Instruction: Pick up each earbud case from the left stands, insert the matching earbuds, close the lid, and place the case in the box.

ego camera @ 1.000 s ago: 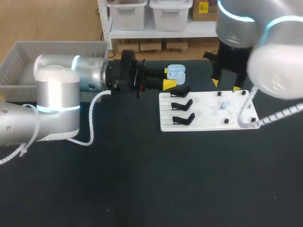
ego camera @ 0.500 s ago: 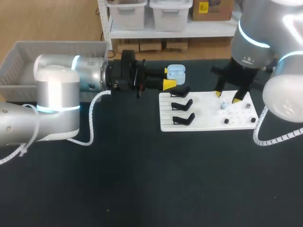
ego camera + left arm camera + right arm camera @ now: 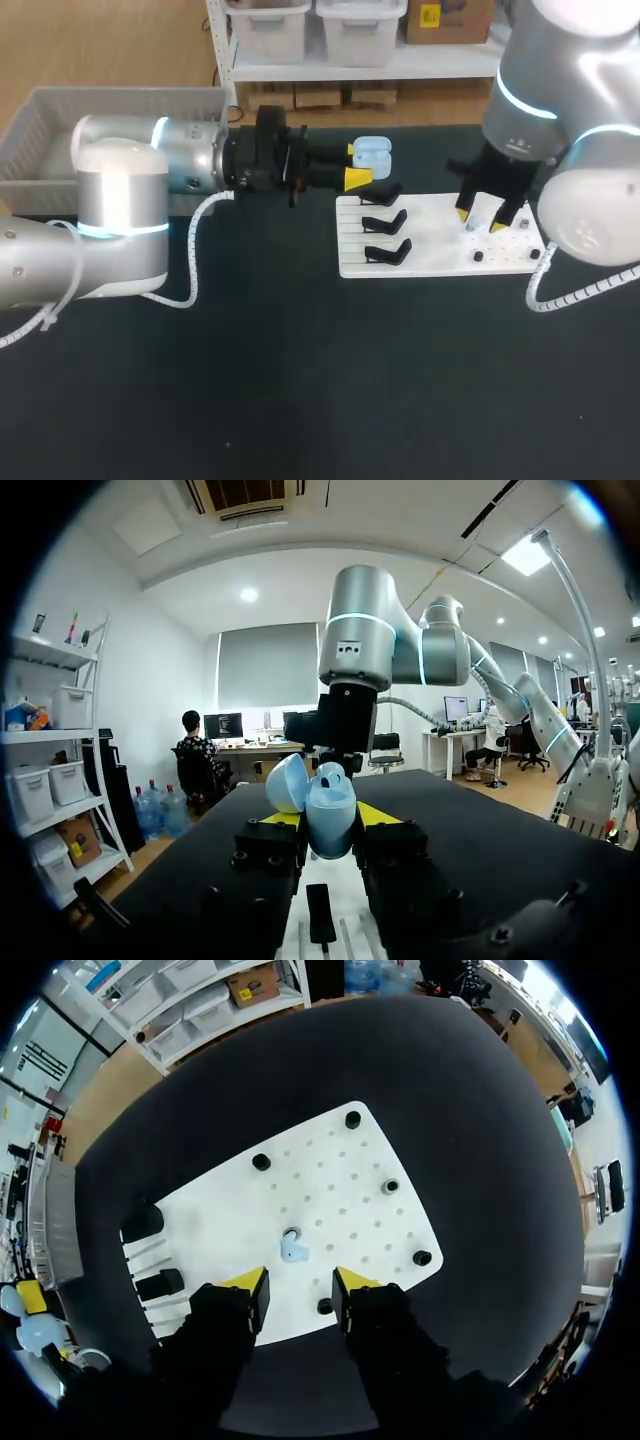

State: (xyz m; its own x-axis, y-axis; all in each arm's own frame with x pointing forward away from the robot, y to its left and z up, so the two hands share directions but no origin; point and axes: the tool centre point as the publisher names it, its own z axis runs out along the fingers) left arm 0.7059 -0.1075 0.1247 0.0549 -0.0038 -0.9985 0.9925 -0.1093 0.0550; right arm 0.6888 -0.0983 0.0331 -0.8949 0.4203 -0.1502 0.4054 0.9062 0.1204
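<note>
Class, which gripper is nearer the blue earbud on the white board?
Right. The right gripper hangs open just over the earbud; the left gripper, shut on the earbud case, is beyond the stands.

The table (image 3: 300, 380) is black. At upper centre, the earbud case (image 3: 371, 153) is pale blue. The left end effector (image 3: 358, 165) and right end effector (image 3: 480, 220) are black with yellow tips. The board (image 3: 430, 225) is white with a grid of small holes. It carries black stands (image 3: 385, 222) and a pale blue earbud (image 3: 293, 1251). The left arm (image 3: 120, 200) and right arm (image 3: 560, 80) are silver-grey with glowing cyan rings. At upper left, the box (image 3: 40, 130) is pale grey.
</note>
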